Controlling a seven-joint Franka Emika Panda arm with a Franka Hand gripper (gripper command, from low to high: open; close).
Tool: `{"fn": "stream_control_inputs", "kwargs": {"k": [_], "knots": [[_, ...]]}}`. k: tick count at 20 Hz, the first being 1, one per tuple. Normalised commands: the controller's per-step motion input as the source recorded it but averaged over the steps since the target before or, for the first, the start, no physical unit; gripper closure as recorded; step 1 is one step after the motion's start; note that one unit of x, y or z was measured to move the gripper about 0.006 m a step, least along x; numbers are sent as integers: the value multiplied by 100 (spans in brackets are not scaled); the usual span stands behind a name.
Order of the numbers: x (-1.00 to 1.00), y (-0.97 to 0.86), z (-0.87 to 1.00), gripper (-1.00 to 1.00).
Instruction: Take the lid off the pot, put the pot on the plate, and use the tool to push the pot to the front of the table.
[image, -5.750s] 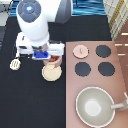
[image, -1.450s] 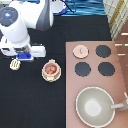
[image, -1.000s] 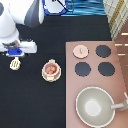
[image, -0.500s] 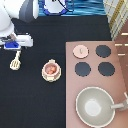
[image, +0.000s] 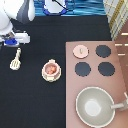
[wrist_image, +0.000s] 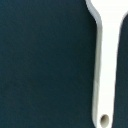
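The pink-tan pot (image: 51, 69) stands uncovered on the cream plate (image: 44, 75), on the black table (image: 35, 105) left of the stove. Its reddish inside shows. The pale-pink lid (image: 80, 50) lies on the stove counter, on the burner spot at the counter's top left in the exterior view. The cream-white tool (image: 16, 60) lies flat on the table, left of the plate. My gripper (image: 13, 44) hangs at the exterior view's left edge, just above the tool's handle end, holding nothing that I can see. The wrist view shows the tool's handle (wrist_image: 105, 65) with its end hole, close below.
The brownish-pink stove counter (image: 120, 80) fills the exterior view's right side, with black burners (image: 103, 50). A large grey-beige sink basin with a tap sits at its bottom. A blue-striped surface (image: 75, 7) runs along the top.
The arm has swung left, away from the pot and plate, and now hangs over the tool's handle. The pot has been set down on the plate; the plate and lid have not moved in the last second.
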Motion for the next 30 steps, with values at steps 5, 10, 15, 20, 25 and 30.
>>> {"fn": "stream_control_inputs", "kwargs": {"k": [5,10,15,20,25,30], "knots": [[24,-31,-36,-100],[43,-17,-31,-100],[34,-6,-42,-100],[19,-11,-32,-100],[-26,-22,-13,100],[-31,-28,2,100]]}}
